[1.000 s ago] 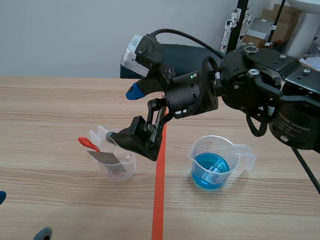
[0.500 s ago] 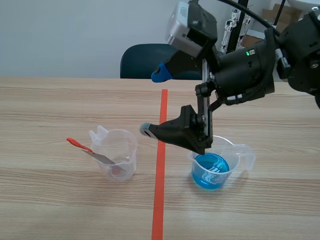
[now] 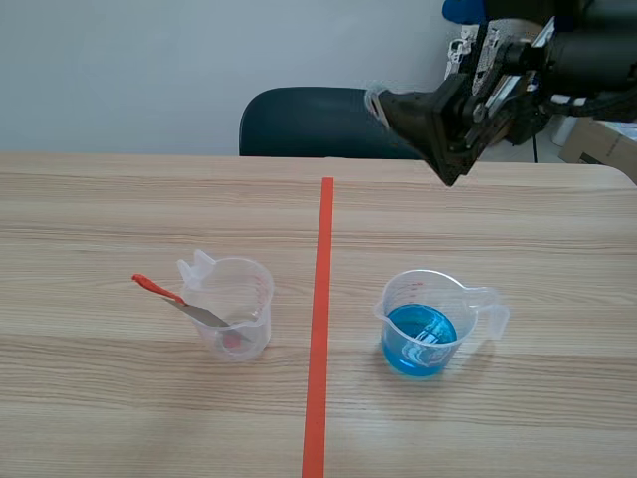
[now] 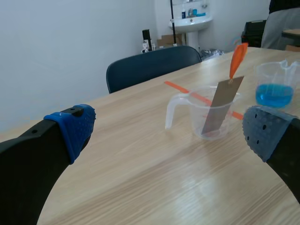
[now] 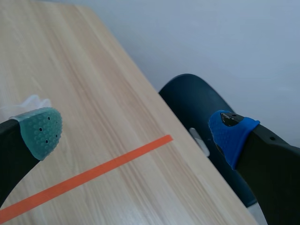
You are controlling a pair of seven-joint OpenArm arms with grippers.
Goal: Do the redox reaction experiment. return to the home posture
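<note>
Above the far right of the counter (image 3: 100,229), the scene view shows the right gripper (image 3: 418,55) raised with its fingers spread and nothing between them, well apart from both vessels. Left of the orange-red tape line (image 3: 318,329) stands a clear cup (image 3: 239,317) with a metal strip (image 3: 202,315) leaning in it, its orange-red end out past the rim. Right of the line sits a cup of blue liquid (image 3: 426,324).

From the left wrist, the left gripper (image 4: 168,133) is likewise spread and empty, low over the counter. The clear cup and strip stand ahead of it, the cup of blue liquid beyond, and a dark chair (image 4: 150,68) behind.

From the right wrist, the pads stand wide apart over wood, tape line and chair.

Both cups look like thin, light plastic that would tip or slop if knocked, so the handle is probably the safest hold. The strip appears thin and stiff, best taken by its orange-red end.
</note>
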